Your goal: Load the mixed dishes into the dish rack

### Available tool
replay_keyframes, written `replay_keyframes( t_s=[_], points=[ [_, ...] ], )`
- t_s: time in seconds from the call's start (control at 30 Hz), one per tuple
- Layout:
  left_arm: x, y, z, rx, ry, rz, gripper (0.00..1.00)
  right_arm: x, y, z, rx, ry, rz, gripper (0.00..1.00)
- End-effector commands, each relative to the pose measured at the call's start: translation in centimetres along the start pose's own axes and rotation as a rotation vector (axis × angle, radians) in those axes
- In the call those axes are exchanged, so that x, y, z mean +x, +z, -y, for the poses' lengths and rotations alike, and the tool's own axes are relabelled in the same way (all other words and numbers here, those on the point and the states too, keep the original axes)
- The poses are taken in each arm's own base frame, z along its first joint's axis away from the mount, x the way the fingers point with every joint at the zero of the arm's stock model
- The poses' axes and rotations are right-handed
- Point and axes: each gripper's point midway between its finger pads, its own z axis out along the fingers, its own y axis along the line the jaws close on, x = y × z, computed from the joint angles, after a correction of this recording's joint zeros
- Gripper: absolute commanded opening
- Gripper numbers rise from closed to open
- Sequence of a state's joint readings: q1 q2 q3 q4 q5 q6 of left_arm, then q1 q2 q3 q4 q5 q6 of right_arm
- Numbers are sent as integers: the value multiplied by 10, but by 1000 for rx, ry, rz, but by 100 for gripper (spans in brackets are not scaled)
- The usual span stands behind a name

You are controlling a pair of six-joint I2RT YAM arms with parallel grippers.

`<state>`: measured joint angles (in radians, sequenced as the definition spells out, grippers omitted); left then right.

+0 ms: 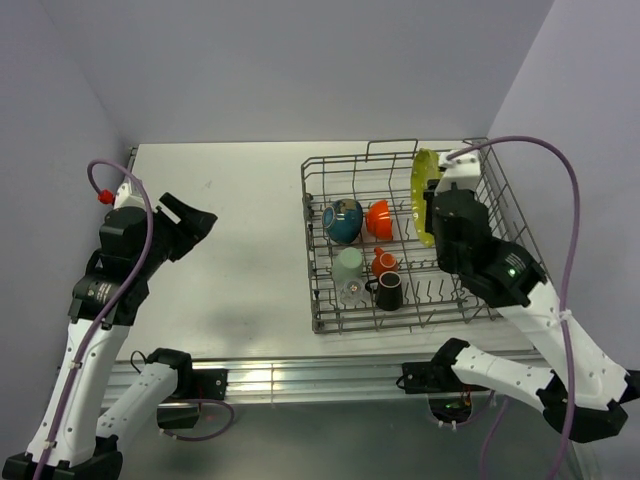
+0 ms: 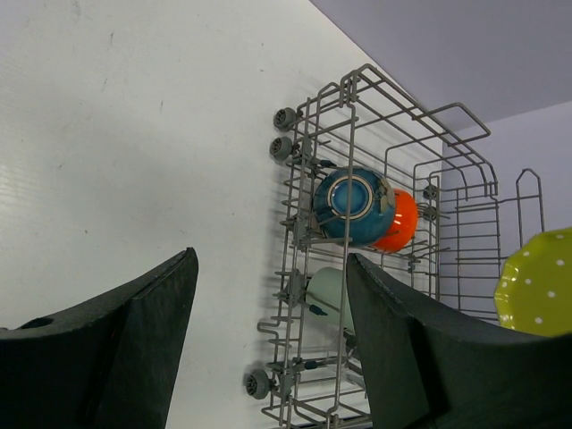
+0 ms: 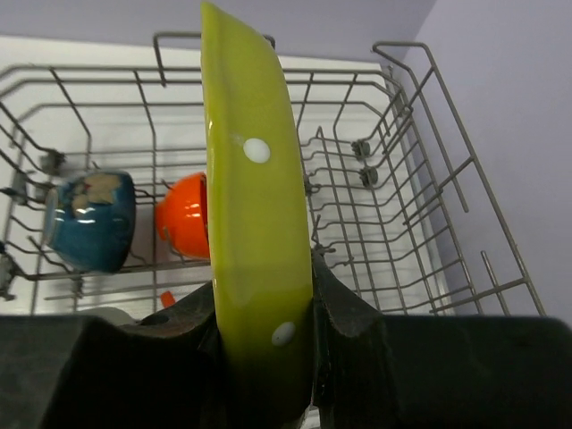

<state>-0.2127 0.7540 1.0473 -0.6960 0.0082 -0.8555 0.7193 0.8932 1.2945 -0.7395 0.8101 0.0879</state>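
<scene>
Plate gripped edge-on by right pincer over rack

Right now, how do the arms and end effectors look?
The left arm and the right arm have white links and black joints. A purple cable runs along each; the left one ends in a red tip. A green light shows on the right arm. The left end effector and the right end effector have black fingers.

readable text: none from where I stand | labels, brands, numbers: none | yellow-green round plate: white dots only, no lettering
</scene>
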Motion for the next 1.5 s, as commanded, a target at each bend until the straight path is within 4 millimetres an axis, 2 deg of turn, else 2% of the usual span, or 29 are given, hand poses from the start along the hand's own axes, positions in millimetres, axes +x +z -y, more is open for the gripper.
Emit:
replay_keyframes(
  t_s=[0.0, 0.3, 0.47, 0.67, 1.03, 1.27, 1.47],
  points=[
    [-7, -6, 9, 48, 28, 28, 73, -20, 16, 1, 93, 48, 66, 0],
    [-1, -6, 10, 68, 28, 11, 73, -25, 51, -6, 131, 26, 57, 0],
    [-4, -9, 10, 61, 53, 18, 73, -8, 75, 4, 163, 25, 11, 0],
    [0, -5, 6, 56, 63, 7, 73, 10, 95, -3, 131, -15, -17, 0],
    [9, 3, 6, 83, 62, -25, 73, 28, 128, -10, 115, -47, -58, 0],
    [10, 5, 3, 72, 77, -22, 73, 45, 144, -13, 123, -82, -101, 0],
    [13, 9, 0, 65, 87, -35, 73, 52, 151, -12, 124, -58, -106, 0]
  ],
)
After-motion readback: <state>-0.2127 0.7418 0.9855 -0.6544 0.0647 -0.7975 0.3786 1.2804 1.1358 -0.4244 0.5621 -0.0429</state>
